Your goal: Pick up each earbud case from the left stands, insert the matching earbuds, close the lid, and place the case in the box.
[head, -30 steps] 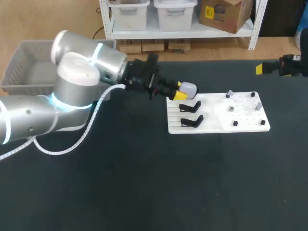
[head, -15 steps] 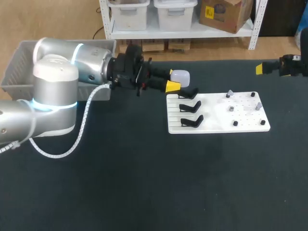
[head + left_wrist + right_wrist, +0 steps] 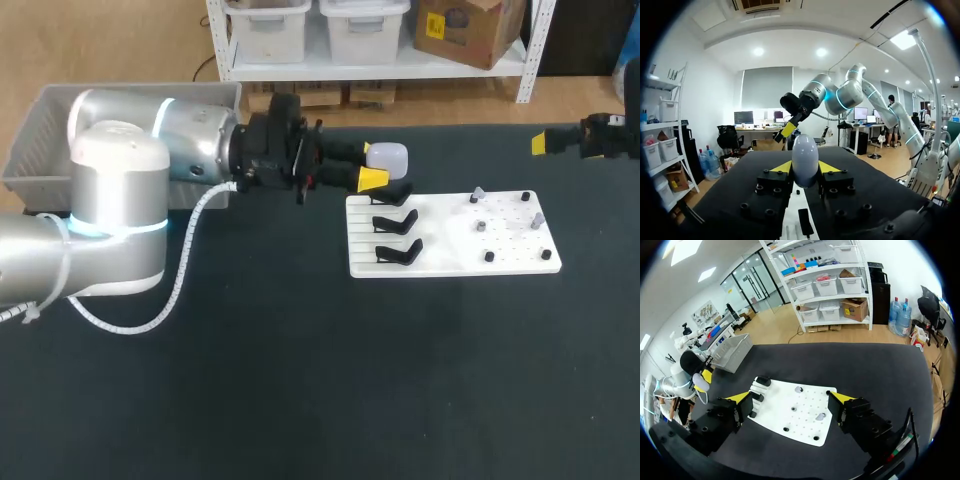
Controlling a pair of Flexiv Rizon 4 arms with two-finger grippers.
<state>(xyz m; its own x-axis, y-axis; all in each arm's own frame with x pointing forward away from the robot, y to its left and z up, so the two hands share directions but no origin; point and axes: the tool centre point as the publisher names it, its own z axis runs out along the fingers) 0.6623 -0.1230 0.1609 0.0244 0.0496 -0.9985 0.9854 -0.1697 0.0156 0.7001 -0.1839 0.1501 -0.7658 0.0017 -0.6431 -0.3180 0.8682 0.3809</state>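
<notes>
**Left tool holding pale earbud case by the stands; right tool waiting open**

The left arm is coming in from the left edge of the bench (image 3: 300,380) and reaching toward the far side. Its left tool (image 3: 378,165) is clamping a pale, egg-shaped earbud case (image 3: 389,157) between its two yellow tips. In the left wrist view the case is standing upright, with one tip pressing on each side. The case is being held above the bench, just off the far left corner of the white board (image 3: 450,245) and near the farthest stand.

The board is lying right of the bench's middle, toward the far edge. Three black stands (image 3: 397,222) are sitting in a row along its left part, none of them carrying a case. On its right part, small grey pieces (image 3: 481,226) and black pegs (image 3: 489,256) are standing well apart from each other; they are too small to make out further.

The right tool (image 3: 790,399) is hanging at the far right edge of the bench, well apart from the board. Its fingers are spread wide and gripping nothing.

A grey slatted box (image 3: 45,120) is sitting at the bench's far left corner, behind the left arm.
</notes>
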